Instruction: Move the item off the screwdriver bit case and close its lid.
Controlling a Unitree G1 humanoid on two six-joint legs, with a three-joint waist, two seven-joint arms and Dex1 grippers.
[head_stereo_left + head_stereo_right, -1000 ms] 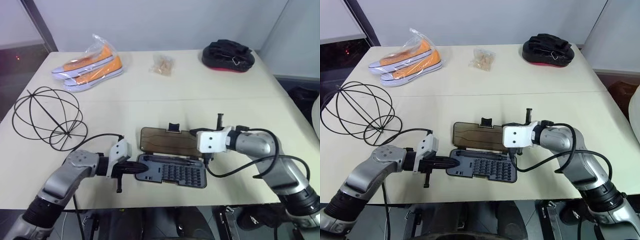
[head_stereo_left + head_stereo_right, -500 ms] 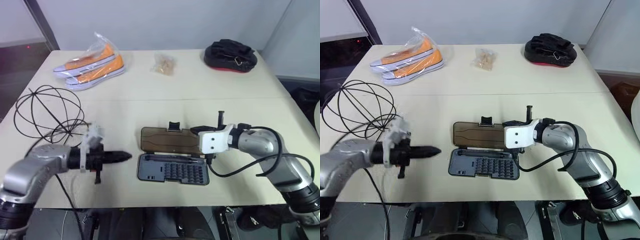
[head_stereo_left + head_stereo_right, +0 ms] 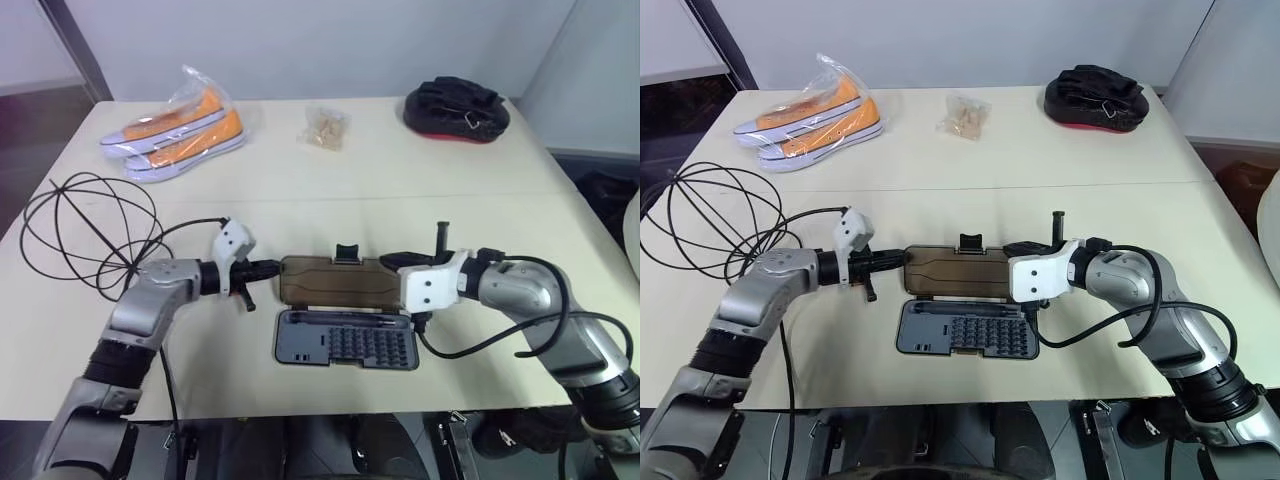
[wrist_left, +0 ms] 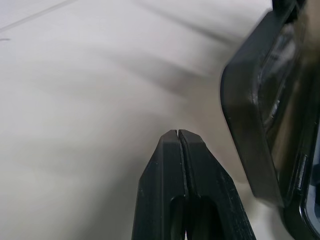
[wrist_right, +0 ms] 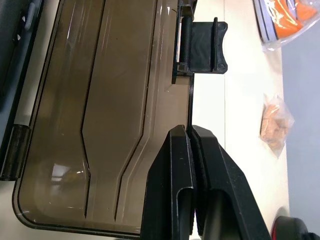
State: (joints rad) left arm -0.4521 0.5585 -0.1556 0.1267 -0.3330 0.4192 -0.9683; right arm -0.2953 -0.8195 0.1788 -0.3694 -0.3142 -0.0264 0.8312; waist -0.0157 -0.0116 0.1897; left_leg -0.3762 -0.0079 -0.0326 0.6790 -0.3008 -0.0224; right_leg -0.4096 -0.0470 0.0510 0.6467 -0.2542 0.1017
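The item, a black wire-hoop sphere (image 3: 85, 235), rests on the table at the left, apart from the screwdriver bit case. The case lies open at the front middle, its grey-blue tray (image 3: 345, 345) of bits nearest me. Its brown lid (image 3: 335, 283) lies flat behind the tray, black clasp (image 3: 348, 252) at the far edge. My left gripper (image 3: 272, 268) is shut and empty, its tip at the lid's left end (image 4: 250, 125). My right gripper (image 3: 388, 262) is also shut and empty, its tip (image 5: 189, 129) over the lid's far edge beside the clasp (image 5: 202, 46).
Orange sneakers in clear plastic (image 3: 178, 125) lie at the back left. A small bag of brown bits (image 3: 325, 128) sits at the back middle, and a black-and-red pouch (image 3: 457, 108) at the back right. The table's front edge runs just below the tray.
My left gripper left the tray's left end, swung out to the left, then came forward to the lid's left end. The right gripper stayed put.
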